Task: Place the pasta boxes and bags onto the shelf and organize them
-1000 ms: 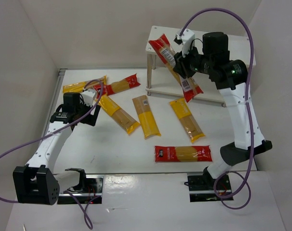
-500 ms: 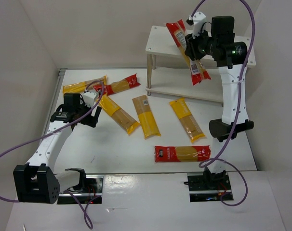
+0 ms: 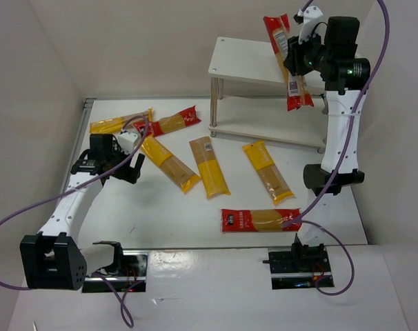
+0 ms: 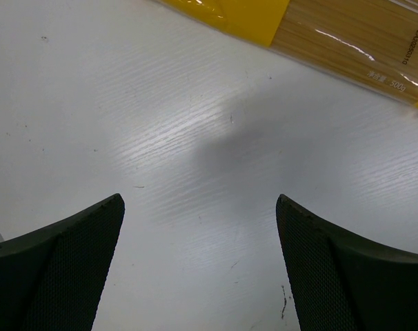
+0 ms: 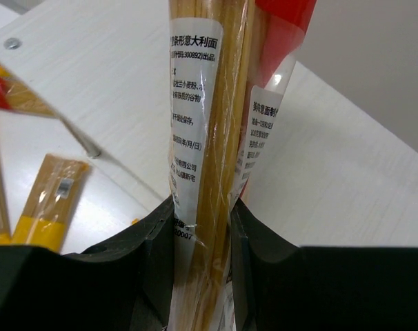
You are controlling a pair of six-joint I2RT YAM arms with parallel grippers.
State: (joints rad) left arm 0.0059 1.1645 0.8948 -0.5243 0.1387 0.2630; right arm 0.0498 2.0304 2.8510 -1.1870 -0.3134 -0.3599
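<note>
My right gripper (image 3: 296,58) is shut on a red spaghetti packet (image 3: 287,62) and holds it up over the right part of the shelf (image 3: 243,58); the wrist view shows the packet (image 5: 202,110) pinched edge-on between the jaws above the top board (image 5: 98,76). My left gripper (image 3: 133,162) is open and empty, low over the table beside a yellow packet (image 3: 169,164), whose edge shows in the left wrist view (image 4: 347,34). Other packets lie on the table: yellow (image 3: 209,167), yellow (image 3: 267,171), red (image 3: 261,220), red (image 3: 173,121) and yellow (image 3: 119,123).
White walls enclose the table on the left, back and right. The shelf's lower board (image 3: 264,131) stands just behind the packets. Purple cables loop from both arms.
My right arm has lifted the red packet up and to the right, from the shelf's front edge to above its right side. The left gripper has shifted slightly.
</note>
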